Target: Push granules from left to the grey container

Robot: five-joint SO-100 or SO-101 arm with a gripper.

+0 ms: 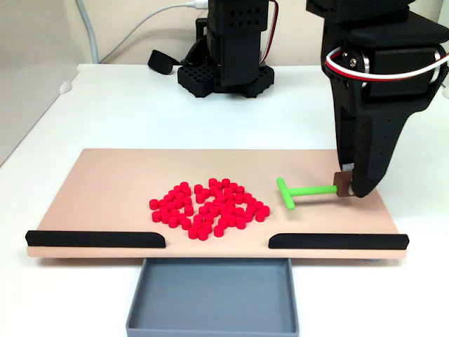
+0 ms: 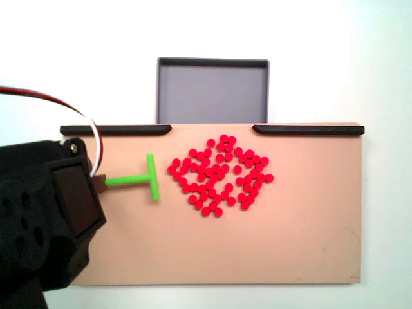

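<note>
Grey container [image 1: 212,309] empty, granules [image 1: 209,208] on tan board [image 1: 105,189], tool [image 1: 349,188] pinching green stick [image 1: 300,191]

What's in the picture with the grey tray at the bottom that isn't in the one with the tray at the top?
The fixed view with the tray at the bottom adds the arm's black base and a white cable.

The other fixed view adds the grey container's whole outline, seen from straight above.

Both share the granules, stick, container, black strips and tan board.
</note>
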